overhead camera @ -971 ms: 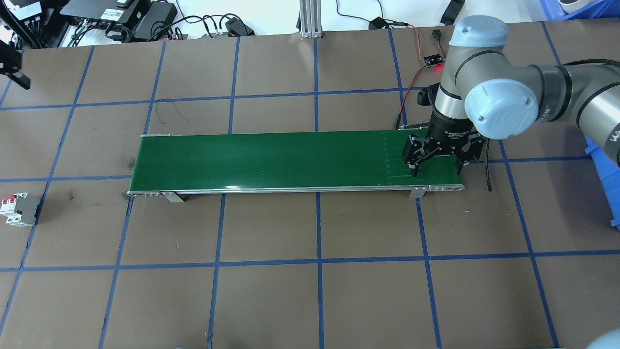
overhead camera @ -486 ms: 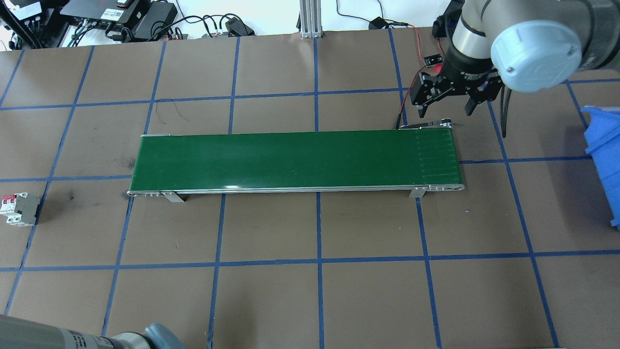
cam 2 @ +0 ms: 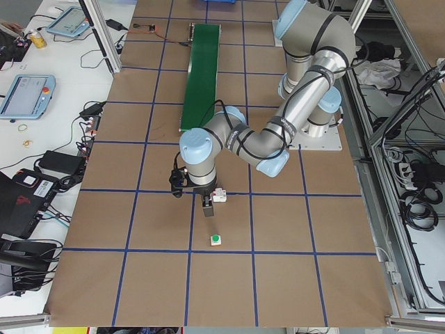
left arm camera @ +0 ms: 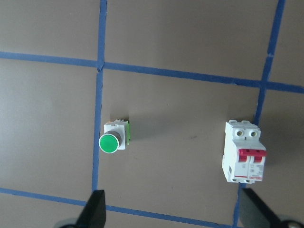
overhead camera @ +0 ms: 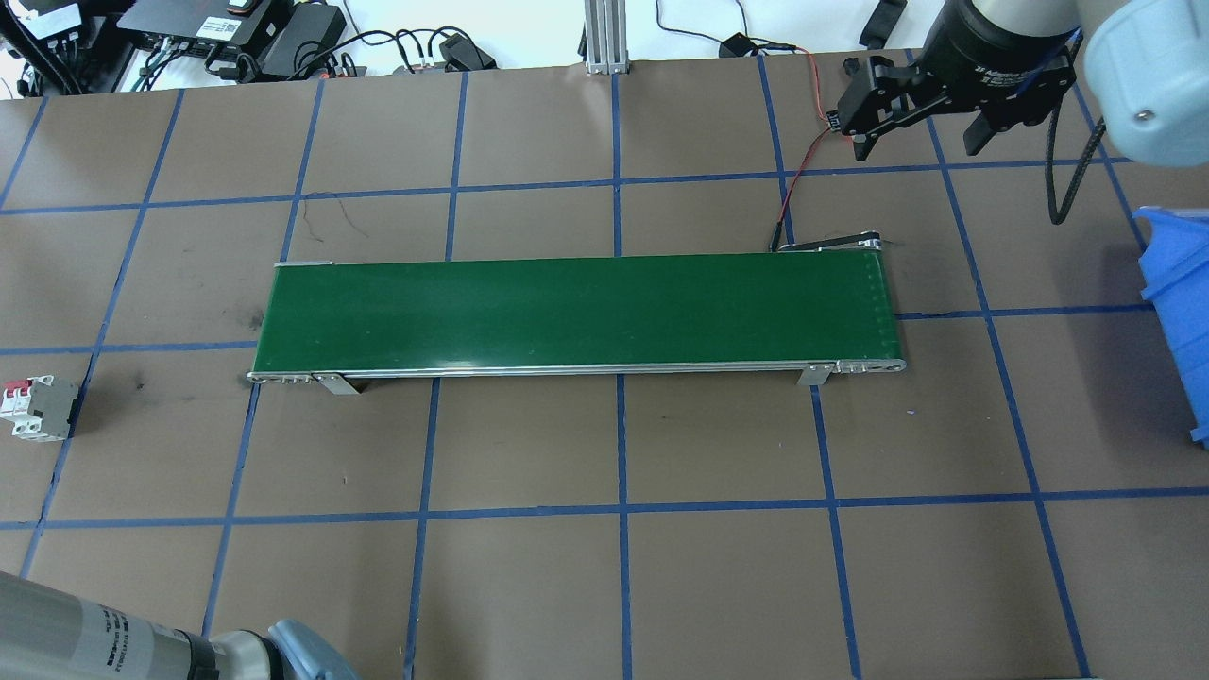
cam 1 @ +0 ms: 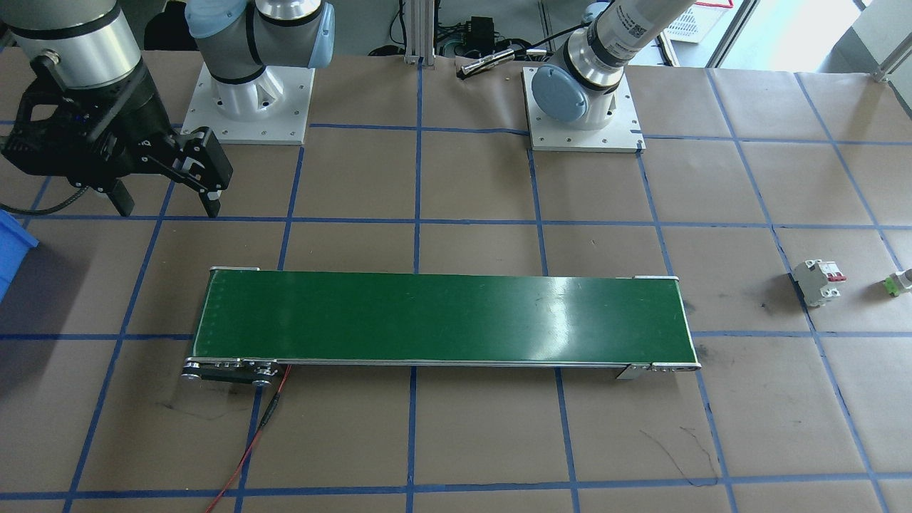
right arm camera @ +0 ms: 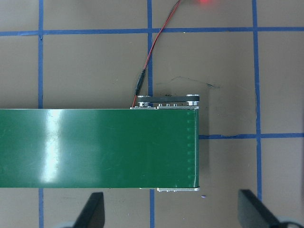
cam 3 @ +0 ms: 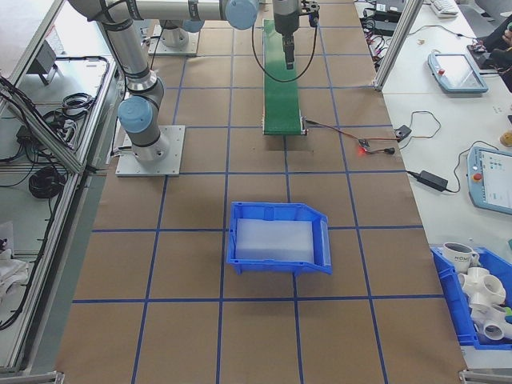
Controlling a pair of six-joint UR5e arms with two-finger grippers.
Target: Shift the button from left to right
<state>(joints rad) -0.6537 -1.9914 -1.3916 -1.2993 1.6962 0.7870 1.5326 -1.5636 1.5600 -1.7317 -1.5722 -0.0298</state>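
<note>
Button (left arm camera: 114,138) lay ungrasped on your table, at 11 o'clock from the spread left gripper (left arm camera: 168,213); right gripper (overhead camera: 924,134) was open, empty. Everything remained.

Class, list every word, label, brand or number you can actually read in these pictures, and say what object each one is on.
None can be read.
right gripper: white print on its wrist collar, too blurred.
left arm: small lettering, too small.
circuit breaker: marks on its face, too small.
button: no text visible.
green belt: no text.
</note>
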